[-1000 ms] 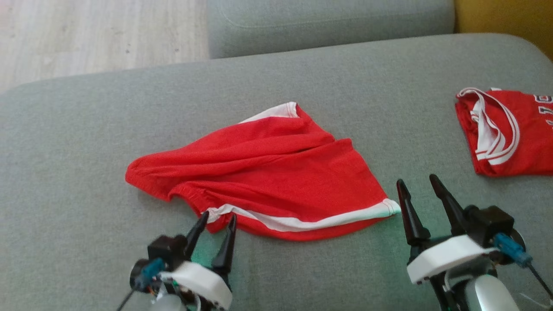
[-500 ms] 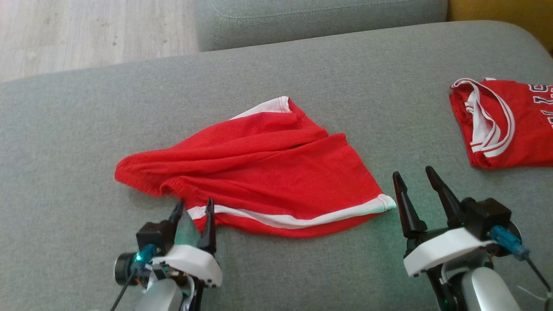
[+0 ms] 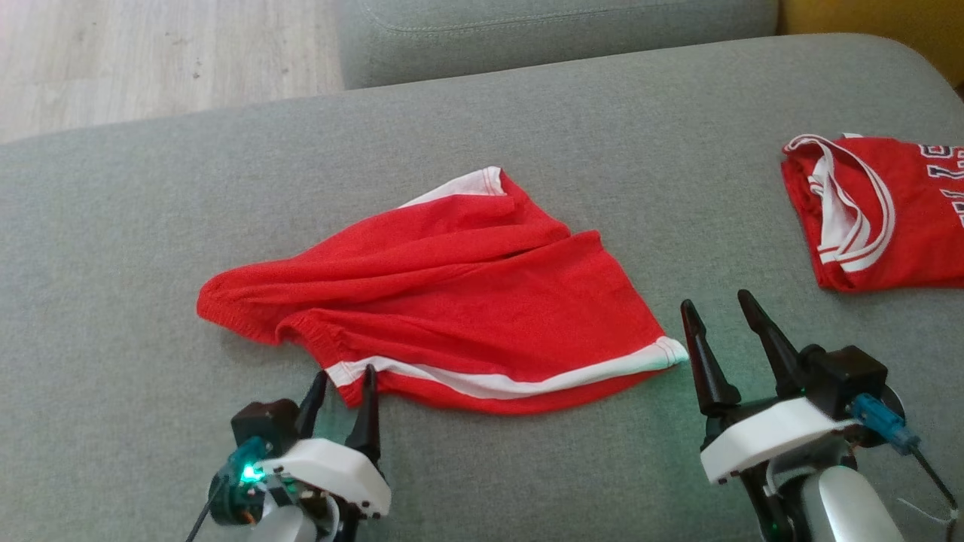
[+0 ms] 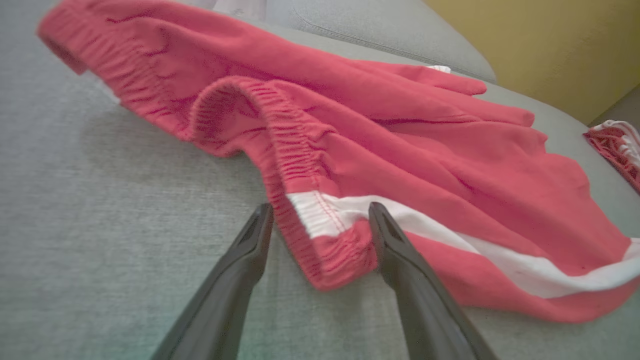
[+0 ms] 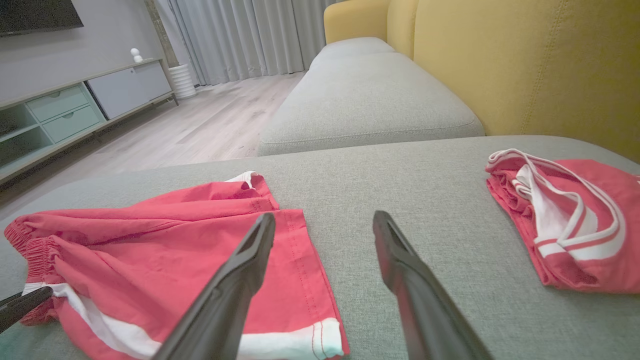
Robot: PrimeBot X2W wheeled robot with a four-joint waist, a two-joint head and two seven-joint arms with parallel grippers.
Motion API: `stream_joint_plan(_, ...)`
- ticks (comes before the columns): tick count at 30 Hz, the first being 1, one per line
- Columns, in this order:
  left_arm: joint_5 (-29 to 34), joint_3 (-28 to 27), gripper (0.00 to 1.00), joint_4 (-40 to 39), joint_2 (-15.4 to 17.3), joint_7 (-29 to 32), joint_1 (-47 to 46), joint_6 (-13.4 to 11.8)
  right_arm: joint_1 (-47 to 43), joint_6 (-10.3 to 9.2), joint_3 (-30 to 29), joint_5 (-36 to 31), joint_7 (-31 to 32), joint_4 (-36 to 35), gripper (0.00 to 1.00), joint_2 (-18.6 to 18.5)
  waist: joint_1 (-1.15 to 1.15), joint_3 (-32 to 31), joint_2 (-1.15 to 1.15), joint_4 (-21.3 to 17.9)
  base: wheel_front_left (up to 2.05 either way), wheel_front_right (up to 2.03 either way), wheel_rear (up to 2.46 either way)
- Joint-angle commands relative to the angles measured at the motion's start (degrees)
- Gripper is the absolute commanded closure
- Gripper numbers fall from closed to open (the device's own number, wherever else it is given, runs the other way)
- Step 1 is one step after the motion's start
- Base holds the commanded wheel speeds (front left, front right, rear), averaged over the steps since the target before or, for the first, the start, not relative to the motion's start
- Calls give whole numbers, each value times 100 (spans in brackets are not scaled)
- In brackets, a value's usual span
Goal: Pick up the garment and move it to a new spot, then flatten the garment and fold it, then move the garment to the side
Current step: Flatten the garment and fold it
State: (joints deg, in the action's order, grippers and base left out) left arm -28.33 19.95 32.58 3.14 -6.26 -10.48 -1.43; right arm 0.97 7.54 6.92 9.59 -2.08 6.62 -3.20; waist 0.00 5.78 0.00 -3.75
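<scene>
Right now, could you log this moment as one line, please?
left gripper open at red shorts waistband | right gripper open beside them | nothing held

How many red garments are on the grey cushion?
2. The red shorts lie in the middle; a red jersey lies far right, cut off at the frame edge. More may be hidden.
</scene>
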Motion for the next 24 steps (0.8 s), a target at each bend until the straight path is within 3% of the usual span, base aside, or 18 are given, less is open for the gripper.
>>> stream_joint_plan(1, -77, -160, 0, -197, 31, -1, -230, 87, 257, -5, 132, 30, -50, -171, 0, -33, 0, 11, 0, -21, 0, 0, 0)
stream_joint_plan(2, -108, -135, 22, -187, 28, 35, -236, 132, 256, -5, 126, 32, -50, -165, 0, -37, 0, 15, 0, -32, 0, 0, 0)
stream_joint_plan(3, -96, -98, 69, -173, 34, 64, -250, 156, 256, -5, 126, 32, -48, -160, 0, -39, 0, 20, 0, -42, 0, 0, 0)
stream_joint_plan(4, -82, -71, 89, -166, 44, 73, -263, 173, 257, -5, 126, 35, -47, -158, 0, -39, 0, 27, 0, -49, 0, 0, 0)
stream_joint_plan(5, -88, -67, 100, -151, 46, 88, -270, 168, 257, -5, 127, 37, -48, -154, 0, -38, 0, 34, 0, -54, 0, 0, 0)
stream_joint_plan(13, 55, 21, 100, -270, 102, -166, -217, 79, 305, -5, 118, 77, 245, 182, 0, -11, 0, 121, 0, 11, 0, 0, 0)
stream_joint_plan(24, 111, 272, 100, -345, 132, -114, -237, 216, 821, -5, 150, -18, 1039, 1675, 0, 31, 0, 351, 0, 249, 0, 0, 0)
